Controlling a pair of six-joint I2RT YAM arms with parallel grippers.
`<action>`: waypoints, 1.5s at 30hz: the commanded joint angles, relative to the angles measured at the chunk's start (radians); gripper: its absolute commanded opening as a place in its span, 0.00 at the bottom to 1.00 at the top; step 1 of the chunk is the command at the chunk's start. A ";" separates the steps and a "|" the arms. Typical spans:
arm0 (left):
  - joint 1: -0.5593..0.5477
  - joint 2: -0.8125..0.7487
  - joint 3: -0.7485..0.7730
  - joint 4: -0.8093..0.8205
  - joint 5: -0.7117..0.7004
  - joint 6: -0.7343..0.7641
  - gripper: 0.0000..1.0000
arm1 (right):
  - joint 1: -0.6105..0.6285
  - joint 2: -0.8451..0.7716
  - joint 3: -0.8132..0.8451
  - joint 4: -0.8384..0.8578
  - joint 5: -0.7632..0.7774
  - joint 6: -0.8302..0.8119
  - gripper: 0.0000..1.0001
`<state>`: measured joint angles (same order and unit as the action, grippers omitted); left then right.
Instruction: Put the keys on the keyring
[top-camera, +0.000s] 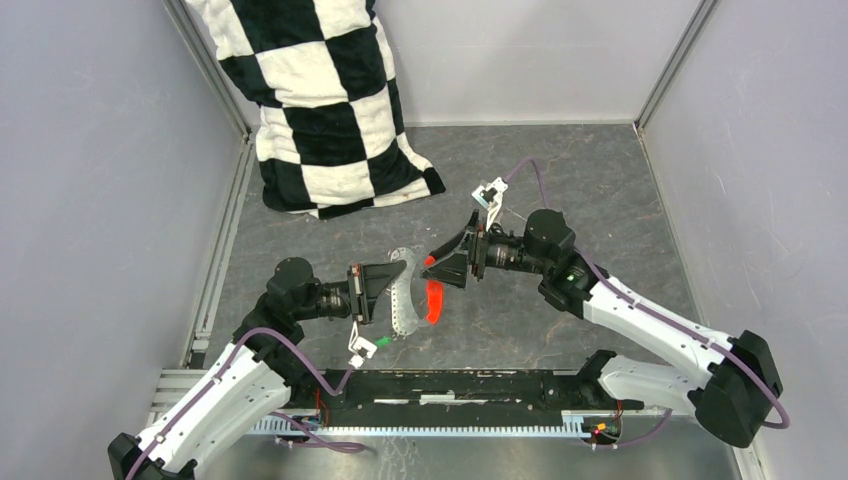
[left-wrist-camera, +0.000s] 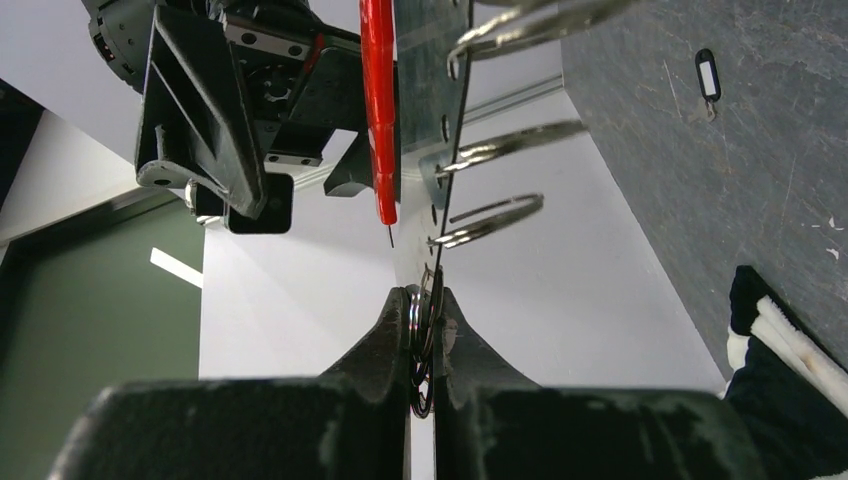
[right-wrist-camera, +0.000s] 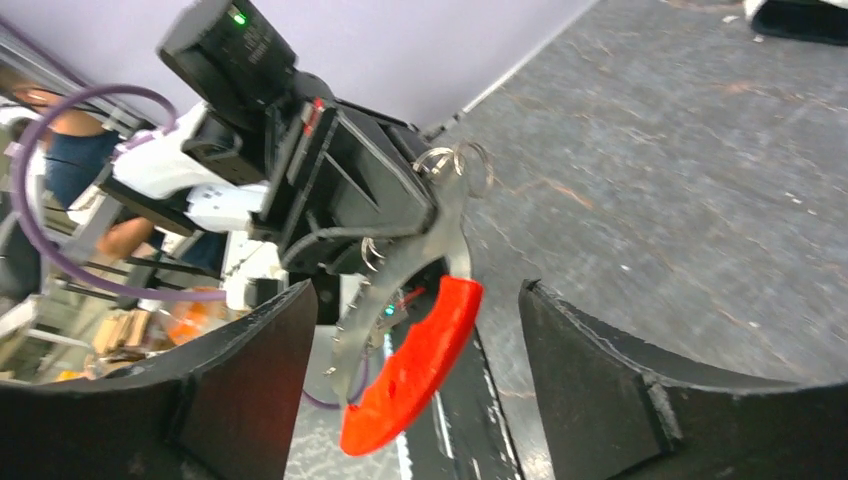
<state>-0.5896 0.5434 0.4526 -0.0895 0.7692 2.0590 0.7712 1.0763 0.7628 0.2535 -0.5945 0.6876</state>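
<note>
My left gripper (top-camera: 392, 288) is shut on the keyring's thin ring (left-wrist-camera: 420, 335) and holds it above the table. A grey strip (top-camera: 405, 300) with several split rings (left-wrist-camera: 495, 145) runs from it, beside the curved red piece (top-camera: 434, 301). My right gripper (top-camera: 446, 268) is open, its fingers on either side of the red piece (right-wrist-camera: 412, 365) without touching it. The black key tag with a white label (left-wrist-camera: 707, 74) lies on the table. A small green bit (top-camera: 383, 342) shows below the left gripper; I cannot tell whether it is the green key.
A black-and-white checkered pillow (top-camera: 320, 100) leans in the back left corner and also shows in the left wrist view (left-wrist-camera: 780, 335). Grey walls close in the dark table (top-camera: 580, 190). A black rail (top-camera: 470, 385) runs along the near edge.
</note>
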 joint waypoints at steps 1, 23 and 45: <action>0.002 -0.010 0.004 0.023 0.039 0.408 0.02 | 0.000 0.029 -0.042 0.284 -0.046 0.151 0.77; 0.001 -0.051 0.014 -0.103 -0.021 0.299 1.00 | 0.000 0.124 0.011 0.383 -0.105 0.086 0.00; 0.002 0.052 0.357 -0.585 0.032 -1.017 1.00 | -0.001 0.001 0.178 -0.366 -0.208 -0.770 0.00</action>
<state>-0.5896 0.4625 0.6518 -0.5220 0.6296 1.4982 0.7700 1.1126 0.9047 -0.0631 -0.7444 0.0807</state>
